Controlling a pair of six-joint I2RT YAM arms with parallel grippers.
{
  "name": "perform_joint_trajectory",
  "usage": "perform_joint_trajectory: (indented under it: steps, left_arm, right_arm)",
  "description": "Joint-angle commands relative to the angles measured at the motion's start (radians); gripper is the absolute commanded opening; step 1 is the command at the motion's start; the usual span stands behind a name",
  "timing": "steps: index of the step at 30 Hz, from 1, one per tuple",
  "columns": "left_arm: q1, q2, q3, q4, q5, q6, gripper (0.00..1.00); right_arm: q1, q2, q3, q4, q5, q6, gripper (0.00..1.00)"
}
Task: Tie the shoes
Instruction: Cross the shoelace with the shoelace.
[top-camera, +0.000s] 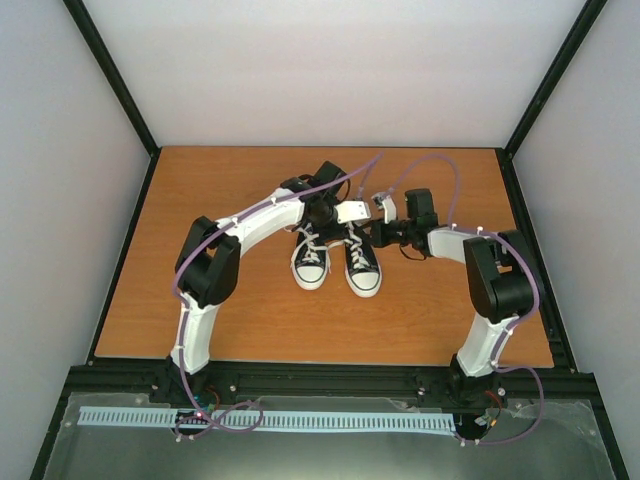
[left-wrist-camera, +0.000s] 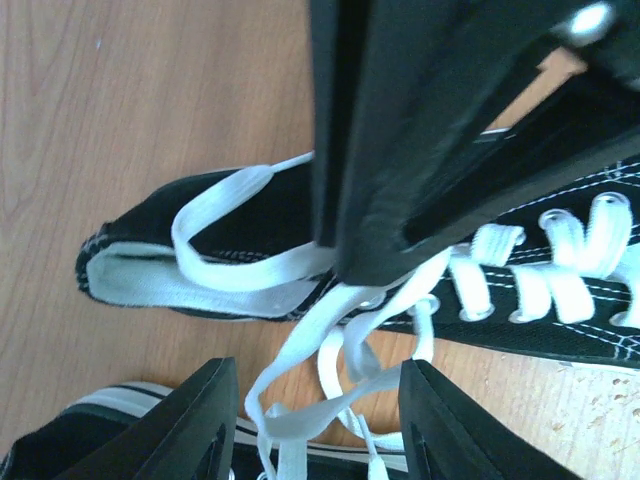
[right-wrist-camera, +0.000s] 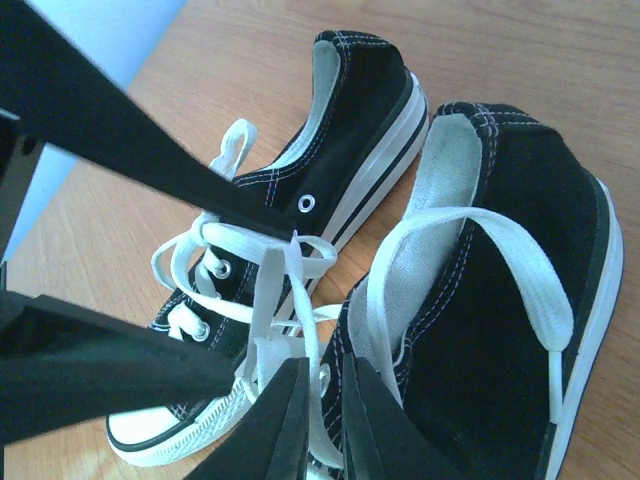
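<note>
The pair of small black canvas sneakers (top-camera: 310, 266) sits mid-frame on the wooden table (top-camera: 150, 300). Their flat white laces (left-wrist-camera: 230, 275) look limp, light and slippery, and are best taken near the eyelets (right-wrist-camera: 306, 203). The left tool (left-wrist-camera: 318, 375) is spread around loose strands; the right tool (right-wrist-camera: 322, 375) pinches one. The shoe mouths hold only a drooping lace loop.

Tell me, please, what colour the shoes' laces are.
White laces, clearest in the left wrist view.
</note>
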Motion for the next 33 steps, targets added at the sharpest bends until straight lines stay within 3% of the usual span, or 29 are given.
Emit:
perform_joint_trajectory:
  steps: [1, 11, 15, 20, 28, 33]
  left_arm:
    - [-0.026, 0.023, 0.053, -0.032, 0.019, 0.110, 0.48]
    - [-0.033, 0.074, 0.095, -0.041, -0.032, 0.150, 0.43]
    - [-0.033, 0.073, 0.098, -0.054, -0.031, 0.136, 0.24]
    - [-0.028, 0.029, 0.101, -0.080, 0.069, 0.077, 0.01]
    - [-0.024, -0.020, 0.096, -0.095, 0.094, 0.024, 0.01]
    - [0.001, -0.028, 0.112, -0.105, 0.082, -0.027, 0.01]
  right_arm:
    - [0.003, 0.031, 0.050, -0.051, -0.030, -0.008, 0.10]
    - [0.003, 0.011, 0.065, -0.155, -0.093, -0.050, 0.07]
    - [0.004, -0.042, 0.056, -0.213, -0.112, -0.087, 0.06]
    - [0.003, -0.079, 0.057, -0.313, -0.129, -0.139, 0.06]
    - [-0.001, -0.156, 0.046, -0.328, -0.055, -0.139, 0.08]
    - [0.001, -0.176, 0.042, -0.313, 0.128, -0.090, 0.16]
